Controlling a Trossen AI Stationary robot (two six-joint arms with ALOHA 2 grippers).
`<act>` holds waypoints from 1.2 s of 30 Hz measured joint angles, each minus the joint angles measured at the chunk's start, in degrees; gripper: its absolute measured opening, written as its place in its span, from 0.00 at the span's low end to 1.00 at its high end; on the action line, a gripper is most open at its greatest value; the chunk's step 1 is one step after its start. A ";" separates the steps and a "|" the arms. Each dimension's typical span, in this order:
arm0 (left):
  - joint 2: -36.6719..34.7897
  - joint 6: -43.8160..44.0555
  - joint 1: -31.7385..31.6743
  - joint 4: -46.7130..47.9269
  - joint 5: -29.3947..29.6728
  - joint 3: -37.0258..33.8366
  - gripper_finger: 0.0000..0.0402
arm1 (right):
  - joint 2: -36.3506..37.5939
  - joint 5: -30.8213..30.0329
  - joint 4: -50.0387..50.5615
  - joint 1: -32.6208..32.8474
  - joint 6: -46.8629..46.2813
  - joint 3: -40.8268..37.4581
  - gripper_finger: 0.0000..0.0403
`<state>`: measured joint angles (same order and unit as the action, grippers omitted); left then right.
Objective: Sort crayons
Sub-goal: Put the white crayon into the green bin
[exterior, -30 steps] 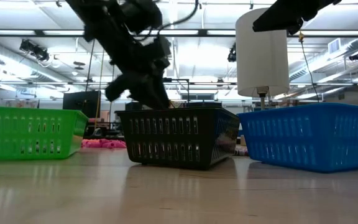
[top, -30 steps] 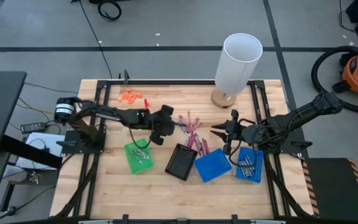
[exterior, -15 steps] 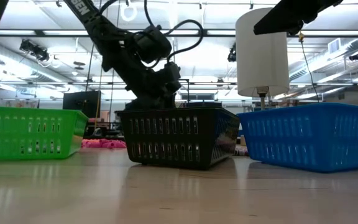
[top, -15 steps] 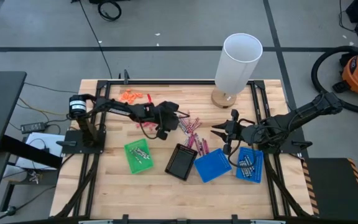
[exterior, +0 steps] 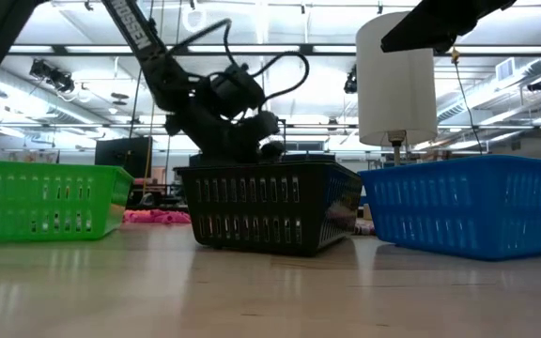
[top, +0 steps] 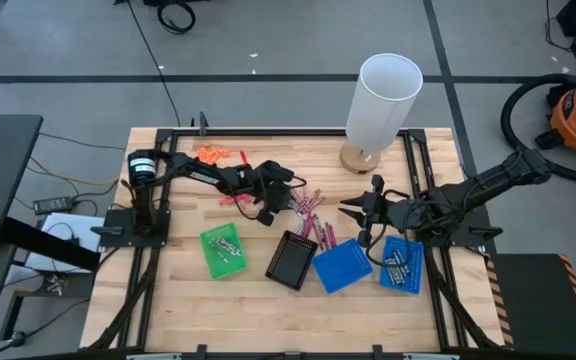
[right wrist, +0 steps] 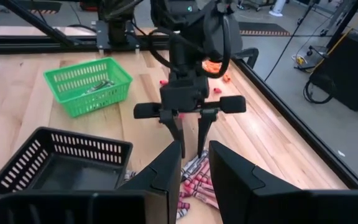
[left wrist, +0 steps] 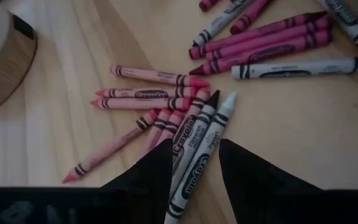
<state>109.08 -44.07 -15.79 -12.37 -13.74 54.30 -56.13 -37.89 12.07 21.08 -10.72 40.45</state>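
Pink-magenta and grey crayons (top: 312,207) lie loose on the table's middle, and they also show in the left wrist view (left wrist: 260,46). My left gripper (top: 289,199) is open and low over the pile. Its fingers point down on either side of a dark crayon (left wrist: 194,127) and a white-grey crayon (left wrist: 213,134) that lie flat; it also shows in the right wrist view (right wrist: 189,146). My right gripper (top: 351,212) is open and empty, right of the pile, above the table. A green tray (top: 223,250) holds grey crayons. My left gripper (left wrist: 196,163) stands with one finger on each side of the near ends of the dark and the white-grey crayon, coming from above. Both crayons lie flat on the table. I cannot tell whether the fingers touch them.
A black tray (top: 291,260) and two blue trays (top: 342,266) (top: 402,264) stand near the pile toward the near edge. A white cylinder on a wooden base (top: 380,100) stands at the far edge. Orange bits (top: 211,155) and coral-red bits (top: 230,198) lie at the far left.
My left gripper has gone from above the left side of the crayon pile toward the table's right edge and down to the crayon pile, where it now stands over two crayons. My right arm has kept still.
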 joint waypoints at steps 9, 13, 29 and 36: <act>1.94 2.47 -0.96 1.36 -2.55 0.09 0.35 | 0.01 0.01 -0.04 0.00 0.00 0.00 0.23; 1.76 2.51 -0.83 2.93 -3.45 0.15 0.35 | 0.01 0.02 0.00 0.00 0.00 0.00 0.23; 1.83 3.22 -1.47 12.97 -8.13 3.61 0.33 | -0.01 0.02 0.02 0.00 -0.01 0.00 0.23; 1.72 4.44 -2.06 16.63 -8.87 3.80 0.21 | -0.01 0.02 0.00 0.00 -0.02 0.00 0.23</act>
<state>110.80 -39.64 -17.85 4.27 -22.61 58.11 -56.13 -37.87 12.08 21.08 -10.74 40.45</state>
